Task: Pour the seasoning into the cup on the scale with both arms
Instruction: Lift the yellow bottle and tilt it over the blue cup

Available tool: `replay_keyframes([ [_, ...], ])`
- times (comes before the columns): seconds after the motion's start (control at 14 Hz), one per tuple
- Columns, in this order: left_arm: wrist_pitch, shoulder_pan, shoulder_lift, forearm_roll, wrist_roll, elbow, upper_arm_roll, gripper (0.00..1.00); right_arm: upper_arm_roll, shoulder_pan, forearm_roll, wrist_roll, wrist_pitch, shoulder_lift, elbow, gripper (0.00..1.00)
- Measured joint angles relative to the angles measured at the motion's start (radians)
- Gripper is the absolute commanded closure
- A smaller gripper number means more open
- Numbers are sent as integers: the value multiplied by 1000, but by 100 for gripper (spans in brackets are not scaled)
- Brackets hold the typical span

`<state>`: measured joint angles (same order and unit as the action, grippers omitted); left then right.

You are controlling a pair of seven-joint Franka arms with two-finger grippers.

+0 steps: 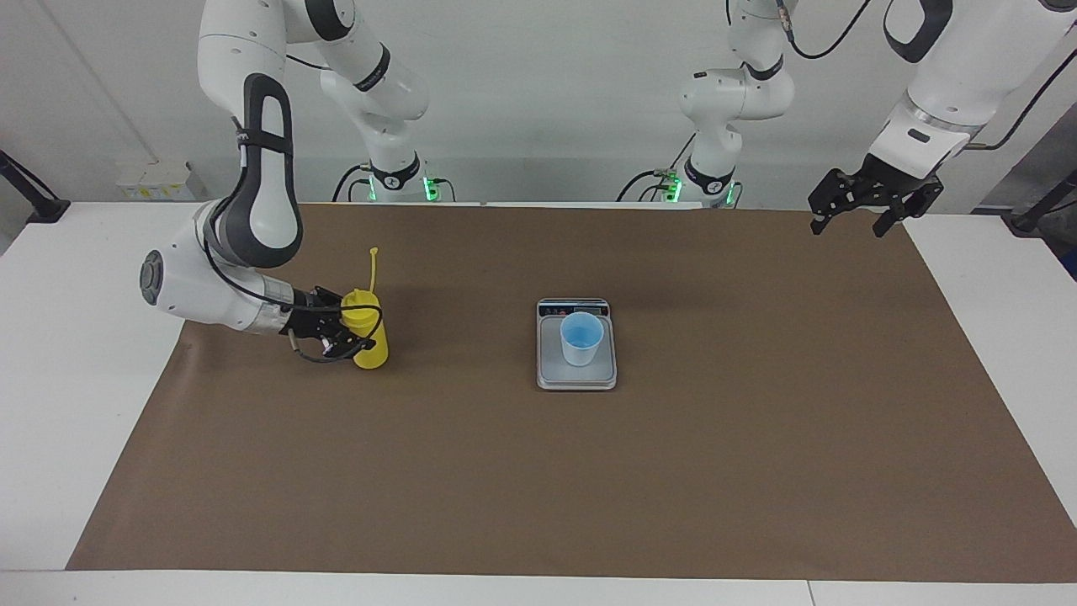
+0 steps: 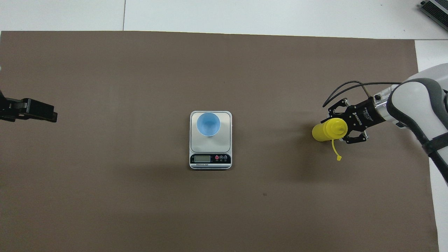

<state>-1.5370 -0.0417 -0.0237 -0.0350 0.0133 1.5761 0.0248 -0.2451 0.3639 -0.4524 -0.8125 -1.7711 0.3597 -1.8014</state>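
Note:
The yellow seasoning bottle (image 1: 374, 347) (image 2: 319, 133) stands upright on the brown mat toward the right arm's end of the table, its cap strap sticking up. My right gripper (image 1: 365, 329) (image 2: 336, 127) reaches in sideways and is closing on the bottle's upper part, a finger on each side. The light-blue cup (image 1: 581, 337) (image 2: 208, 123) stands on the silver scale (image 1: 576, 378) (image 2: 210, 144) at the middle of the mat. My left gripper (image 1: 858, 212) (image 2: 35, 111) hangs open and waits in the air over the mat's edge at the left arm's end.
The brown mat (image 1: 538, 471) covers most of the white table (image 1: 76, 379). The scale's dark display strip (image 2: 210, 158) faces the robots. Bare mat lies between the bottle and the scale.

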Motion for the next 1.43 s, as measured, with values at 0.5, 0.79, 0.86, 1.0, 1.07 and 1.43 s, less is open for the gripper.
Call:
replay_keyframes([
  [0.5,1,0,0,0,0,0,0,0,-12,-74,-1,-175,-155,-30,36,100],
  [0.79,0,0,0,0,0,0,0,0,-13,-210,44,-425,-233,-33,126,100],
  [0.86,0,0,0,0,0,0,1,0,-13,-236,66,-485,-265,-31,139,100],
  [1.0,0,-1,0,0,0,0,2,0,-13,-290,81,-578,-334,-18,162,100],
  [1.07,0,-1,0,0,0,0,3,0,-14,-324,83,-617,-389,-9,171,100],
  [1.43,-1,1,0,0,0,0,9,0,-14,-472,90,-761,-690,26,179,100],
])
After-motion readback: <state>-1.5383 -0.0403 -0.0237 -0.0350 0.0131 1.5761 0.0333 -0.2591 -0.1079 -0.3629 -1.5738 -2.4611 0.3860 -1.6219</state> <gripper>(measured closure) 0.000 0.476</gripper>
